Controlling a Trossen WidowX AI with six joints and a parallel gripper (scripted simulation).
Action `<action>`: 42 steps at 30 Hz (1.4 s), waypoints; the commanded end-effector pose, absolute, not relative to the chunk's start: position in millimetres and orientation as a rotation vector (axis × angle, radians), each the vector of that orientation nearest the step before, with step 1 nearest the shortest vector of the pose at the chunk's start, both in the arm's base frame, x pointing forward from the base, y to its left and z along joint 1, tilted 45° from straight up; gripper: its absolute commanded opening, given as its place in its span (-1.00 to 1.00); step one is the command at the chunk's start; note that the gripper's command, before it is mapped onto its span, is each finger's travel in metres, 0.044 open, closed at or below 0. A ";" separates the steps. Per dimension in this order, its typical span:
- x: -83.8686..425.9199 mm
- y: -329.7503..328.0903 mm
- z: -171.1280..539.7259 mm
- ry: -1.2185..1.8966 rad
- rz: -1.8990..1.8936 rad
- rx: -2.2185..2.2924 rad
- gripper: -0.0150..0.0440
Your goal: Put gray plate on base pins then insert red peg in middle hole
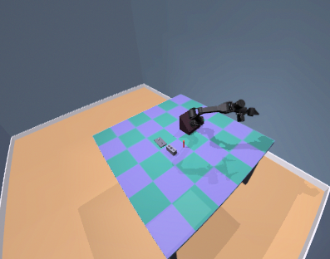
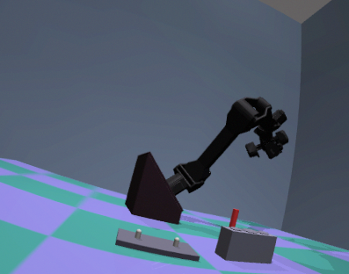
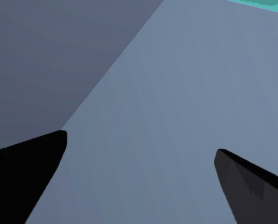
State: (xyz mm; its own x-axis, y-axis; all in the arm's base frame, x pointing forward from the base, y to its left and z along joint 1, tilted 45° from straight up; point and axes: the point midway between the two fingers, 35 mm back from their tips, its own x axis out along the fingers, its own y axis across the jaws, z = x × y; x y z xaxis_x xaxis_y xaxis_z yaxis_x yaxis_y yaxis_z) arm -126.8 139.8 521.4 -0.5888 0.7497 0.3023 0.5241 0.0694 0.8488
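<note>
The base point(image 1: 162, 144) point(image 2: 158, 246) is a flat dark gray slab on the table, with two pale pins point(image 2: 138, 234) point(image 2: 177, 242) standing up from it and nothing over them. The gray plate point(image 1: 171, 149) point(image 2: 248, 245) is a thick block with holes in its top, and rests on the table beside the base, apart from it. The red peg point(image 1: 184, 144) point(image 2: 235, 218) stands upright on the far side of the plate in the exterior view; its foot is hidden there. My gripper point(image 1: 247, 113) point(image 2: 266, 143) point(image 3: 142, 146) is open and empty, high above the table and far from all three.
The dark wedge-shaped arm mount point(image 1: 187, 123) point(image 2: 150, 193) stands on the checkered table point(image 1: 150, 206) point(image 2: 26, 235), behind the base and peg. The arm reaches from it away to the right. The wrist view shows mostly wall, with a bit of green at the top right.
</note>
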 end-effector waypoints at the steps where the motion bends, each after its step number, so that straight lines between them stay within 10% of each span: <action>1: -125.1 173.7 506.8 1.938 1.478 1.275 1.00; 21: 51.0 327.3 371.9 1.376 0.731 1.039 1.00; 42: 293.1 215.7 227.6 1.365 -0.153 1.064 1.00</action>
